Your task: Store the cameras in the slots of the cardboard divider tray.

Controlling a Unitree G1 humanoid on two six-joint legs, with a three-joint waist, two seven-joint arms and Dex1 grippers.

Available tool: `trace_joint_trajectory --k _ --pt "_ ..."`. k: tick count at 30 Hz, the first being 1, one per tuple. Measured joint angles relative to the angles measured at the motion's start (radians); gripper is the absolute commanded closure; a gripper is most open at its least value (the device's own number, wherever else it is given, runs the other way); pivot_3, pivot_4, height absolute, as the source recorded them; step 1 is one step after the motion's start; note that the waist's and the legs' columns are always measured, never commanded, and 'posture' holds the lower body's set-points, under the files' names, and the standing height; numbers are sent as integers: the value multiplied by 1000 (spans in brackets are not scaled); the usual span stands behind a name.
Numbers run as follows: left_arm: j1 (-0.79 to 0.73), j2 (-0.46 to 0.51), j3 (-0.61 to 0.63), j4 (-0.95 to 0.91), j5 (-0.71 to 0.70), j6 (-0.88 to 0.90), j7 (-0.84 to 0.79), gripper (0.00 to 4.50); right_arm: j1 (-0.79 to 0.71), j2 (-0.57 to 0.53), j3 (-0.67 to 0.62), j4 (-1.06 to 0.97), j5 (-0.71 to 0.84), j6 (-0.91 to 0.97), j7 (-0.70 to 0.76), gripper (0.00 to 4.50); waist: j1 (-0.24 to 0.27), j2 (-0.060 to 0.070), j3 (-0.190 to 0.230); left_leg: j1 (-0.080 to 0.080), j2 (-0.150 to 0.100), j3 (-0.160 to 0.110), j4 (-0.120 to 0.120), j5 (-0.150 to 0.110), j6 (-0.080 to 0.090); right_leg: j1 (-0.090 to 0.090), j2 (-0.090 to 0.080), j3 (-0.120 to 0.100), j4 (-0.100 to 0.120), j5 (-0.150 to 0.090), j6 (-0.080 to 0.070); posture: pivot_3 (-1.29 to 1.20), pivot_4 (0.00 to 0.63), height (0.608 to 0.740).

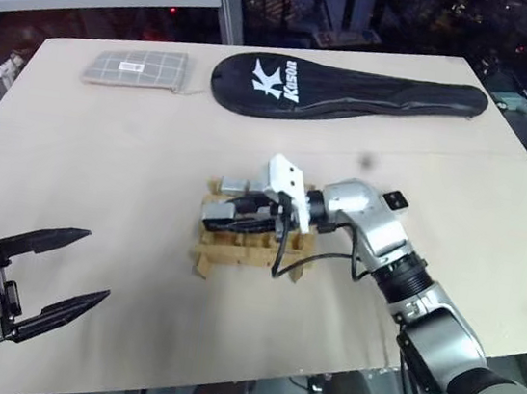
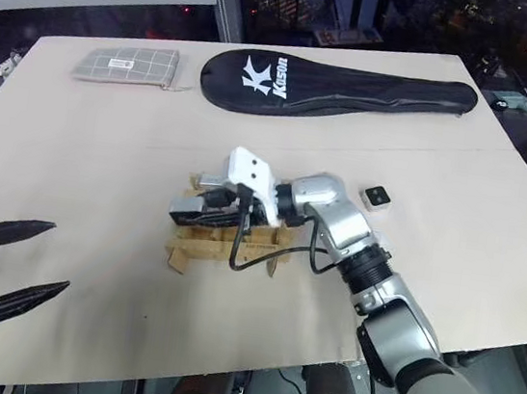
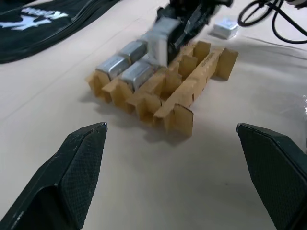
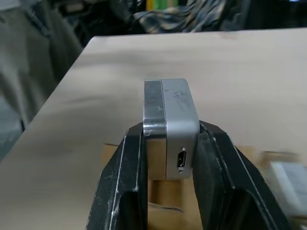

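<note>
Over the middle of the tan table (image 1: 106, 137), the right gripper (image 4: 170, 143) was clamped tight on a silver-grey camera (image 4: 171, 125), holding it just above the cardboard divider tray (image 3: 192, 88). Several cameras (image 3: 125, 62) already sat in the tray's slots on the side toward the long black racket cover (image 1: 345, 93). One more camera (image 2: 375, 197) lay flat on the table just beside the right arm. Near the table's front left edge hung the left gripper (image 1: 63, 278), its two black fingers spread wide and holding nothing. A grey checked pouch (image 1: 137, 68) lay at the far left.

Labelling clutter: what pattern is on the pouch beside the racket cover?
Grey with a pale checked grid; the pouch shows best in the left eye view.
</note>
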Motion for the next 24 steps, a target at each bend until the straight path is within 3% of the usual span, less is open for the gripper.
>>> trace_joint_trajectory --k 24 --pt "-21 22 0 30 9 -8 -27 0 35 57 30 49 -145 -65 -107 3769 -4 0 0 1 1 0 0 0 0 0 1 0 0 -2 3 0 150 740"
